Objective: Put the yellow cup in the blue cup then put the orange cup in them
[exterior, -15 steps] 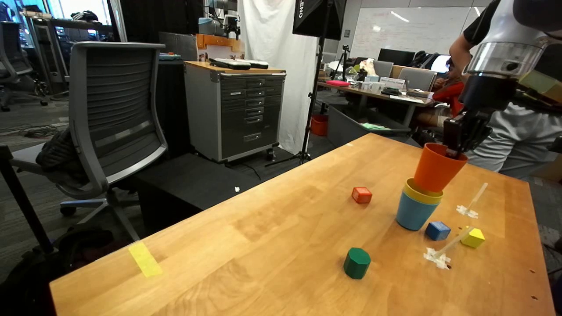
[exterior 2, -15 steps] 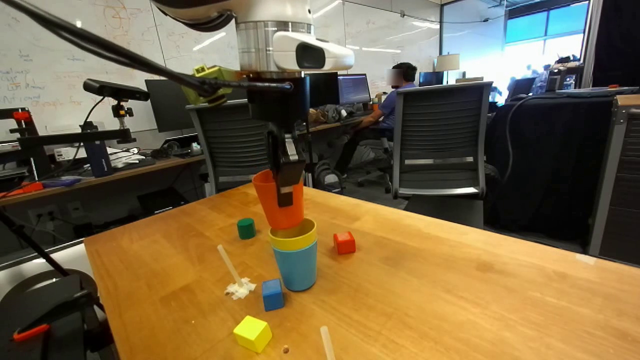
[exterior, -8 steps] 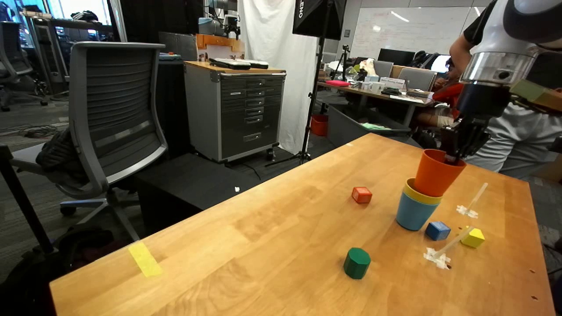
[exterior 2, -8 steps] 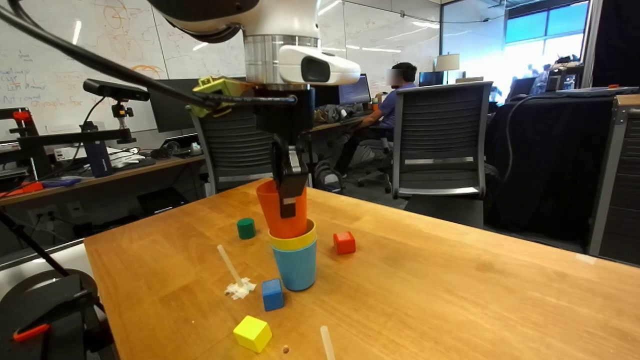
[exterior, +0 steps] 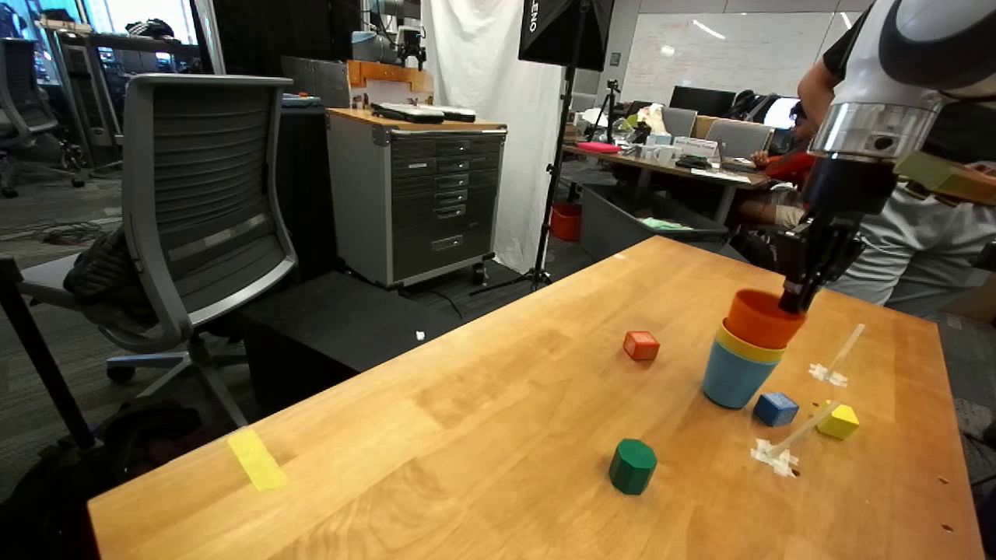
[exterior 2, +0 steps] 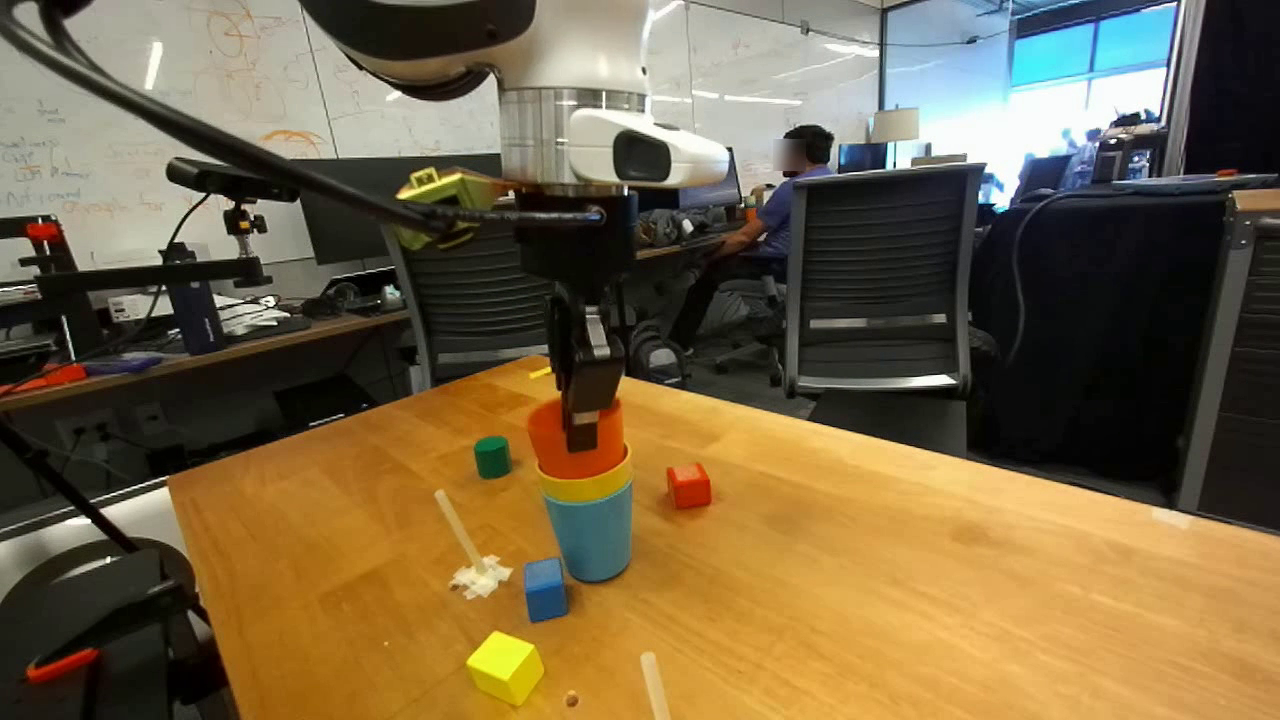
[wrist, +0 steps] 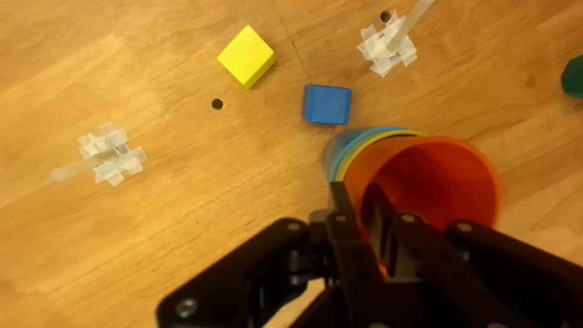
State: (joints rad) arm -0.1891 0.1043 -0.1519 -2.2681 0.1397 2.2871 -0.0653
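Note:
The blue cup (exterior: 734, 376) stands upright on the table, with the yellow cup (exterior 2: 586, 487) nested in it and only its rim band showing. The orange cup (exterior: 760, 320) sits partly down in the yellow cup, slightly tilted, its upper part standing above the yellow rim. In the wrist view, the orange cup's mouth (wrist: 437, 177) is wide open. My gripper (wrist: 357, 187) straddles the orange cup's near wall, one finger outside and one inside. A gap shows between the fingers, so it looks slightly open. The cup's bottom is hidden.
A blue block (exterior 2: 545, 589) lies close beside the stack, with a yellow block (exterior 2: 505, 667) further off. A red block (exterior: 641, 345) and a green block (exterior: 632, 467) lie on the table (exterior: 467, 435). Two thin sticks (wrist: 403, 32) taped to the table stand near the stack.
The orange cup has gone down into the yellow cup. My gripper has moved down too, but less than the cup, so the cup now sits lower against the fingers.

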